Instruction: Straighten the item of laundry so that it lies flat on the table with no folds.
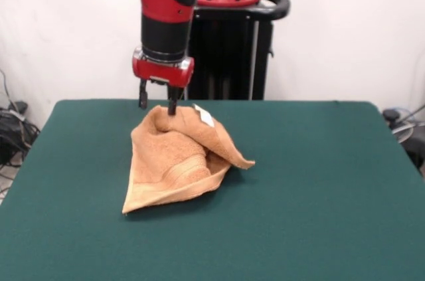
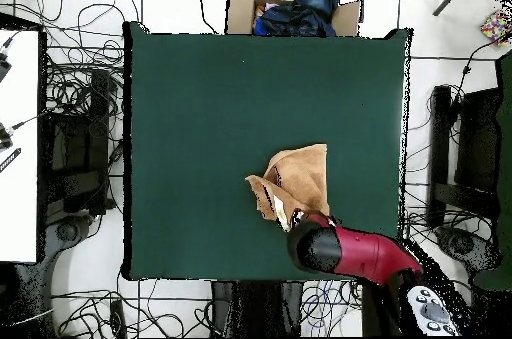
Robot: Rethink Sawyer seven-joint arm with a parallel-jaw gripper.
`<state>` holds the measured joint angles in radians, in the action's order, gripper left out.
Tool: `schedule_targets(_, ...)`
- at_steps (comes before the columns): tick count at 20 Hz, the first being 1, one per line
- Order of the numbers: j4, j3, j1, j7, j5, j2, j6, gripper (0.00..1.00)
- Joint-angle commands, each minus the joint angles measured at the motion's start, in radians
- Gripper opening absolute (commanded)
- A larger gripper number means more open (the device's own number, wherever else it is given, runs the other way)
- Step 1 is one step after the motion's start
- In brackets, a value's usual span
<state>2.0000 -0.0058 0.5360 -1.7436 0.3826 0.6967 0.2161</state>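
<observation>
The orange-tan towel [image 1: 179,161] lies crumpled on the green table [image 1: 319,181], toward its far side and slightly left of centre in the front view. It is bunched into a peak at its far end, with folds over the middle and a flat corner pointing to the near left. A white tag [image 1: 204,115] shows near the peak. My gripper [image 1: 157,103] hangs just above the peak with its fingers apart; neither fingertip [image 1: 172,108] touches the cloth. In the overhead view the towel [image 2: 298,183] lies near the table [image 2: 200,105] edge by the base, and the arm [image 2: 345,251] hides the gripper.
A cardboard box with dark clothes [image 2: 292,10] stands past the table's far edge in the overhead view. Cables lie on the floor around the table [image 2: 80,85]. The black pedestal [image 1: 229,48] stands behind the table.
</observation>
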Motion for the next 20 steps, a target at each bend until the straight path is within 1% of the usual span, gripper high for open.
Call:
schedule_targets(1,-0.01,0.186,0.023,-0.083,-0.078,0.03,0.054,1.0)
schedule_targets(3,-0.047,0.179,0.016,-0.12,-0.063,0.004,-0.053,1.0)
schedule_targets(7,-0.145,0.114,-0.038,-0.165,-0.063,-0.092,-0.135,1.0)
schedule_targets(10,-0.178,0.063,-0.075,-0.2,-0.074,-0.148,-0.214,1.0)
schedule_targets(12,-0.201,0.04,-0.091,-0.2,-0.077,-0.181,-0.234,1.0)
schedule_targets(16,-0.243,-0.044,-0.157,-0.186,-0.079,-0.248,-0.283,1.0)
schedule_targets(18,-0.256,-0.052,-0.161,-0.161,-0.075,-0.263,-0.27,1.0)
schedule_targets(20,-0.25,-0.032,-0.14,-0.138,-0.059,-0.266,-0.269,1.0)
